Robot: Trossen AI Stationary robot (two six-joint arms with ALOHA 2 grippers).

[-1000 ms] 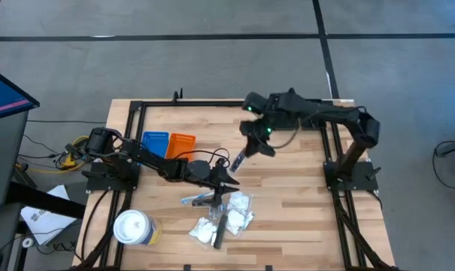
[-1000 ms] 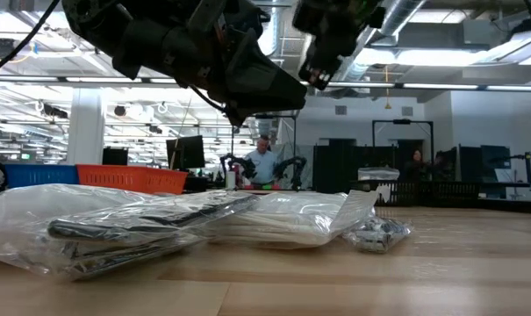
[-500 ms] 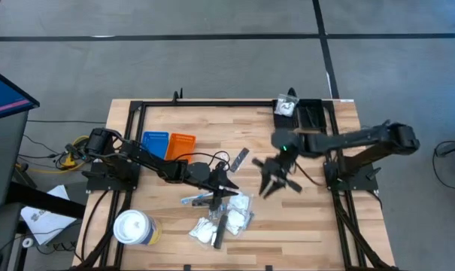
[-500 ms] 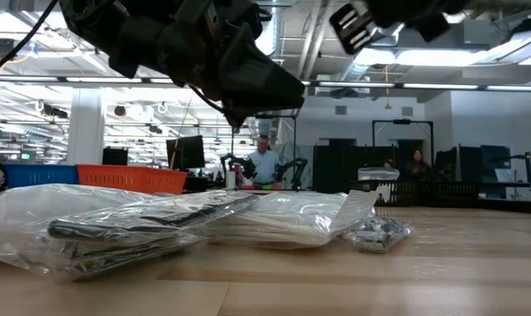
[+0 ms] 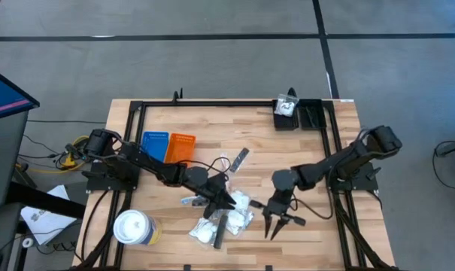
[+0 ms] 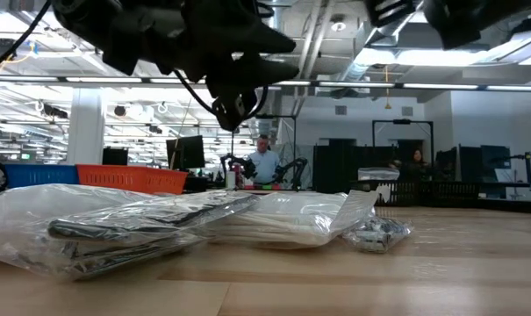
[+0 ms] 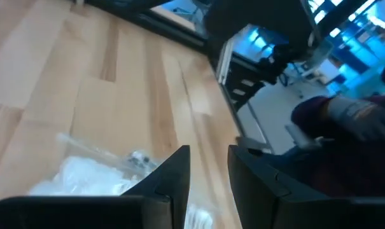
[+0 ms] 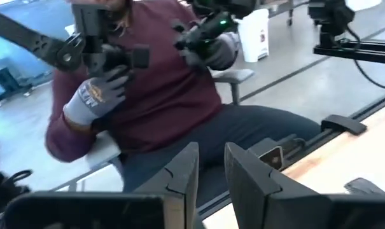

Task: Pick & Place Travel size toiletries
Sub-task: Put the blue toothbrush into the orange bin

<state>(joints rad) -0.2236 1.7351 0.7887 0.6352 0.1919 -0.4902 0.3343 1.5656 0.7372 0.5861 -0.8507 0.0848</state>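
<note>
Above the heap of travel-size toiletries (image 5: 225,217) at the near middle of the wooden table (image 5: 302,162), the left gripper (image 5: 229,203) hovers with its fingers (image 7: 177,173) parted by a narrow gap and nothing between them. The right gripper (image 5: 274,227) hangs just beside the heap's right edge, fingertips aimed at the front of the table; its wrist view shows a slim gap between its own fingers (image 8: 182,172) and no item in it, with a seated person in a maroon top and grey gloves beyond the table.

The heap lies directly under and a little forward of the left gripper: crinkly clear packets (image 6: 274,219) with white contents, overlapping. A short dark grey stick (image 5: 219,227) lies among them, its long axis running roughly from the gripper toward the table's front edge. A second dark stick (image 5: 239,159) lies apart, behind the gripper, tilted diagonally toward the far right corner.

To pick cleanly, the left gripper would likely do best to single out one packet at the heap's edge, come straight down, and close across its short side so neighbours are not dragged along. The blue tray (image 5: 155,144) and orange tray (image 5: 182,144) sit behind and to its left.
</note>
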